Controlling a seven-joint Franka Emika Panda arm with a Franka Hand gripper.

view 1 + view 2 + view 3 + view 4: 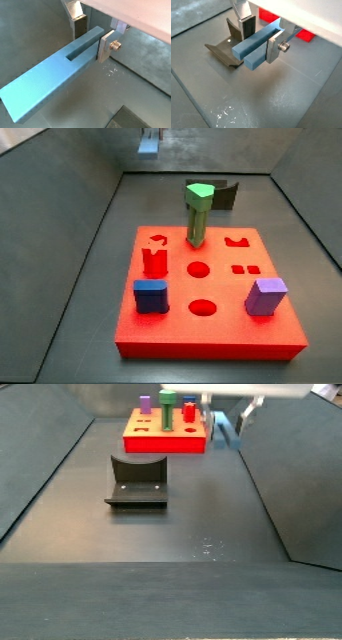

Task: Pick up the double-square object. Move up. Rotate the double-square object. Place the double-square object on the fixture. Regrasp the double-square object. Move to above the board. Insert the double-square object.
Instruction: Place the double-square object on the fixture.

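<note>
The double-square object [250,50] is a slate-blue bar with a lengthwise groove, also seen in a wrist view [53,75]. My gripper [258,47] is shut on one end of it and holds it level in the air. The bar sticks out from between the silver fingers [105,46]. In a side view the gripper [150,140] hangs high at the far end, well above the floor. In a side view [234,414] it is beside the red board [160,442]. The dark fixture [228,50] stands on the floor below the bar.
The board [214,343] carries a tall green peg [198,213], a red piece [154,258], a dark-blue block [150,295] and a purple block [267,296]. The fixture [227,196] stands behind the board. Grey walls enclose the floor.
</note>
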